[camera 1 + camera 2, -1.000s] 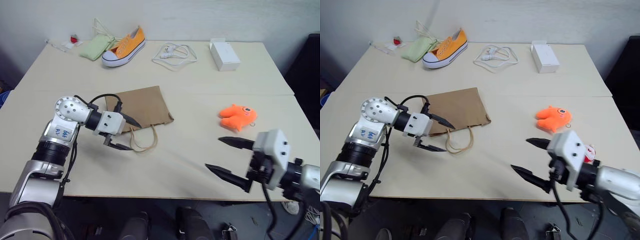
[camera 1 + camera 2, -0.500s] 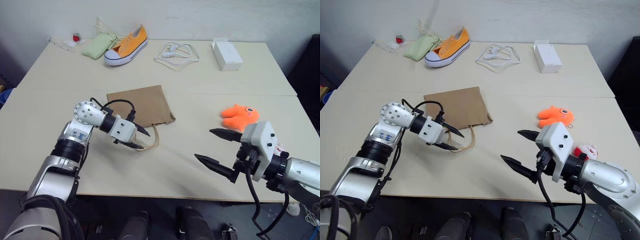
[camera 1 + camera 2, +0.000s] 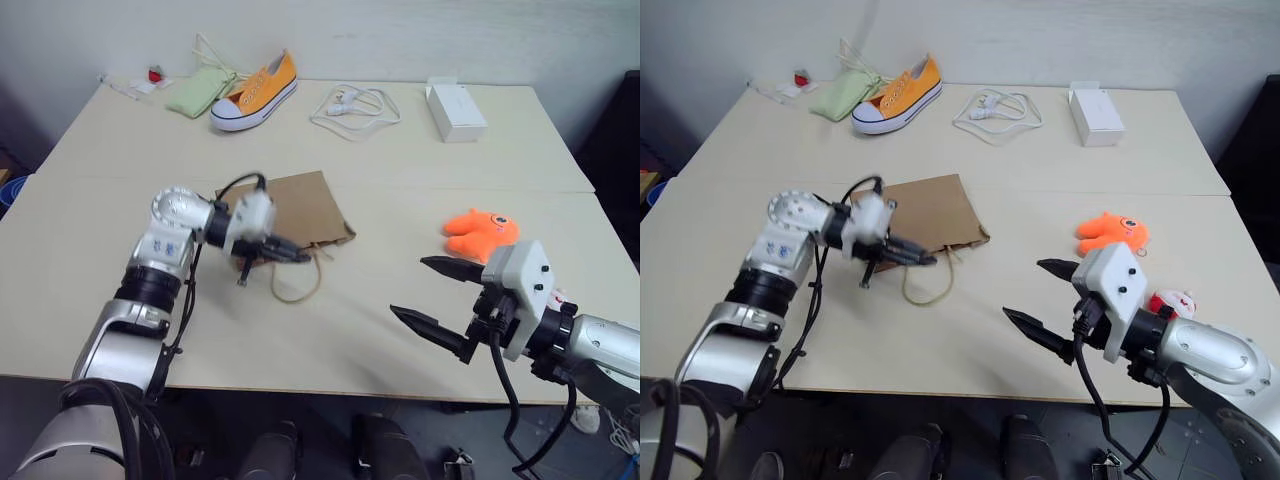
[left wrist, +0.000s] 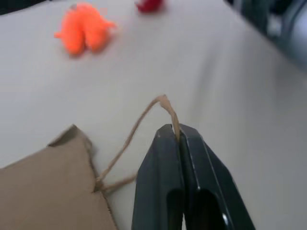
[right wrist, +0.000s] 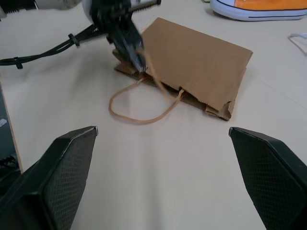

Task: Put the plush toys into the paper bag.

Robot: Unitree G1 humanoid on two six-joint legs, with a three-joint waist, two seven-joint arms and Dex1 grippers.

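The brown paper bag (image 3: 300,205) lies flat in the middle of the table, its mouth and cord handles toward me. My left gripper (image 3: 293,256) is shut on one cord handle (image 4: 165,103), and the cord runs up between the black fingertips (image 4: 165,139). The other handle loop (image 3: 298,290) rests on the table. An orange plush toy (image 3: 482,232) lies to the right of the bag, and a small red-and-white plush toy (image 3: 1170,302) sits nearer me beside my right arm. My right gripper (image 3: 425,292) hovers open over the front right of the table, nothing between its fingers.
Along the far edge lie an orange sneaker (image 3: 255,85), a green pouch (image 3: 197,92), a white cable (image 3: 355,105) and a white box (image 3: 457,108). A seam (image 3: 450,189) crosses the table behind the bag.
My left gripper has moved to the right and shut on the bag's cord handle, its wrist rolling. The right gripper has hardly moved.
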